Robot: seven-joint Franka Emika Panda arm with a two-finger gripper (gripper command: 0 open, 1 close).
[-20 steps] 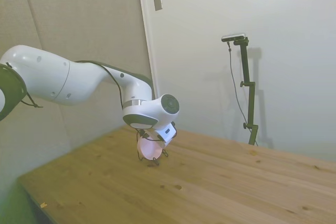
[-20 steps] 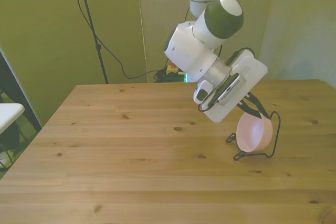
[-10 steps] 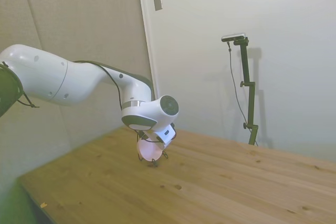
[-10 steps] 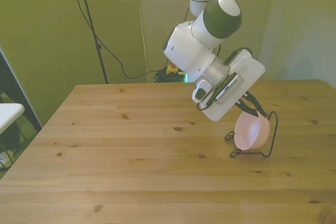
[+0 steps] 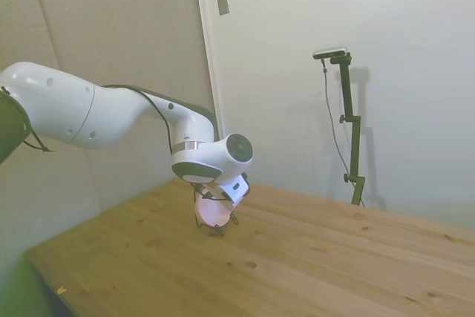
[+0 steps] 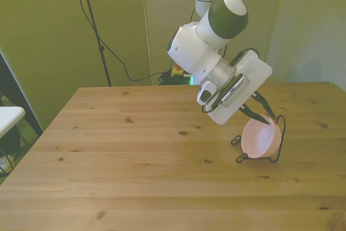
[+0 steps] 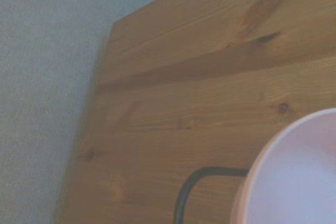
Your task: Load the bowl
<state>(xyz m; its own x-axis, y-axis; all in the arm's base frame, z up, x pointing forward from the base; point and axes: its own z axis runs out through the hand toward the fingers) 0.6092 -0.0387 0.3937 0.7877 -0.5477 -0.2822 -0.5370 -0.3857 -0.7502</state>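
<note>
Small round pale pink plastic bowl (image 6: 260, 139) tipped on edge in thin black wire stand (image 6: 280, 133), opening toward front view's left, on wooden tabletop (image 6: 135, 160), gripper (image 6: 258, 111) at its upper rim, fingers' state unclear, side view showing most of bowl.

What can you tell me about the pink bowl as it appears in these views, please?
The bowl is small, round and pale pink, with smooth plain sides that look like plastic. It is tilted on its side, its opening facing the front view's left, leaning in a thin black wire stand on the wooden table. The hand is at its upper rim; whether it grips the bowl is hidden. The wrist view shows only a blurred part of the bowl.
</note>
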